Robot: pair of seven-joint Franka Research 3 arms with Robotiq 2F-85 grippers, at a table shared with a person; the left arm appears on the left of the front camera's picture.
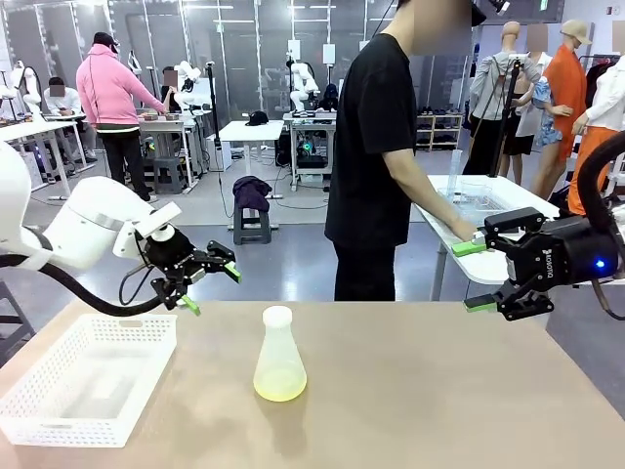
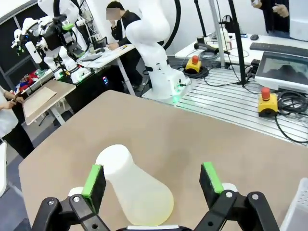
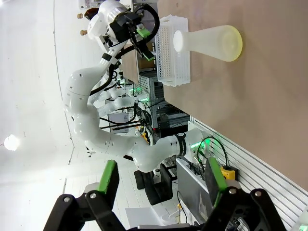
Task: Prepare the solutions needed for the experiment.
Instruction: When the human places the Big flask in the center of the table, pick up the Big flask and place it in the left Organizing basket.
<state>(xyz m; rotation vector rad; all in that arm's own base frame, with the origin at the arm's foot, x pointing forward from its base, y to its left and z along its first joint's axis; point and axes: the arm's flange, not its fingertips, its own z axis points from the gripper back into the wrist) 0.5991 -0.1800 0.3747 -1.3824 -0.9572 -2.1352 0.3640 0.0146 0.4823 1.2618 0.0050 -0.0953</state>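
A frosted conical flask point(image 1: 279, 354) stands upright on the brown table's middle. A little pale yellow solution point(image 1: 279, 387) sits in its base. My left gripper point(image 1: 212, 288) hovers open just left of the flask's neck and above the table. In the left wrist view the flask point(image 2: 137, 195) lies between and beyond the green pads point(image 2: 94, 180) of the left gripper point(image 2: 152, 179), untouched. My right gripper point(image 1: 473, 277) hangs open at the right edge, well away from the flask. The right wrist view has the right gripper point(image 3: 162, 178) open and empty, with the flask point(image 3: 211, 42) far off.
A white mesh basket point(image 1: 59, 418) sits at the table's near left corner, also seen in the right wrist view as the basket point(image 3: 171, 48). A person in a black shirt point(image 1: 376, 147) stands behind the table, with a hand on a white side table point(image 1: 508, 200) holding clear containers.
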